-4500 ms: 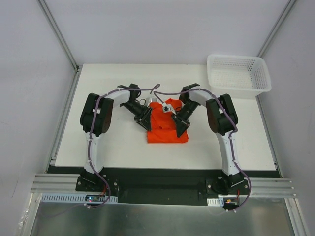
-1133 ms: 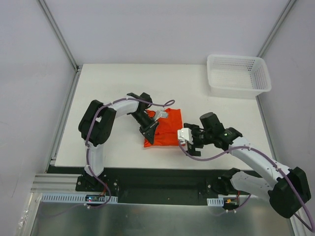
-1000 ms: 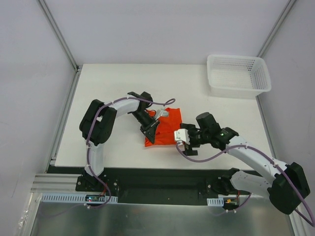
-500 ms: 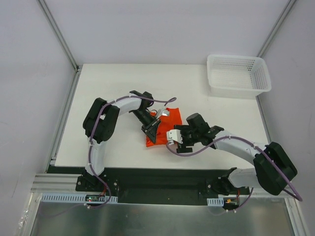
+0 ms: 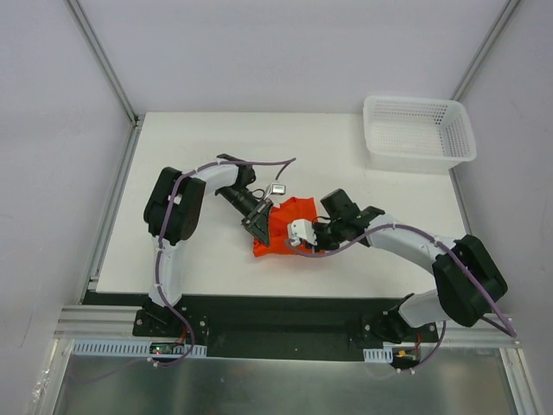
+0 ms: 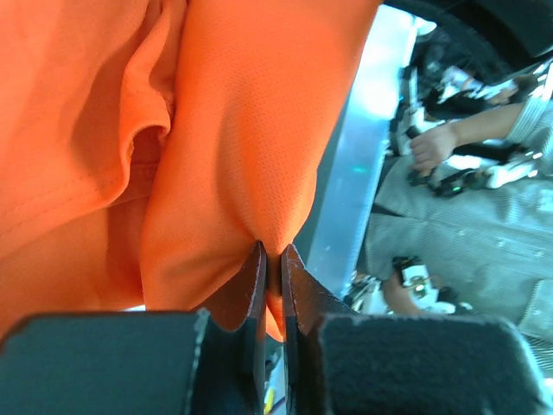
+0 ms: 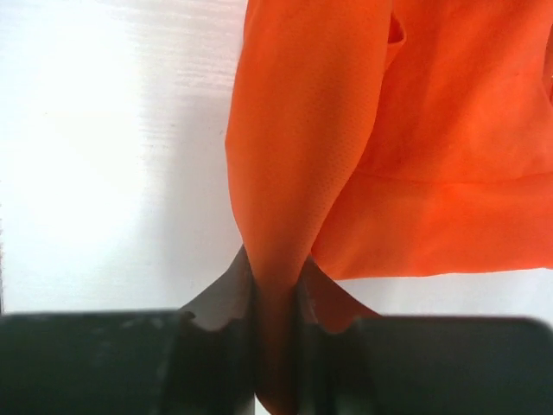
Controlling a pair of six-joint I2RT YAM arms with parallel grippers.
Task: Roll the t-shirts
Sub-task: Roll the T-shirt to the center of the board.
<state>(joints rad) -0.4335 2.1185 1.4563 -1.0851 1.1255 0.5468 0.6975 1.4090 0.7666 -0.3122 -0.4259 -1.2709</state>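
The orange t-shirt (image 5: 292, 216) lies bunched at the centre of the top view on the white surface (image 5: 199, 156). The left end effector (image 5: 259, 228) and the right end effector (image 5: 292, 242) are each clamped on a fold of it. A tidy roll likely needs both pinches level and moving together, with the fabric taut between them.

the top camera looked down from above and behind the arms over the whole table (image 5: 199, 147). both wrist cameras sat just behind their fingers (image 6: 246, 298), pressed close to the same orange shirt (image 5: 295, 211).
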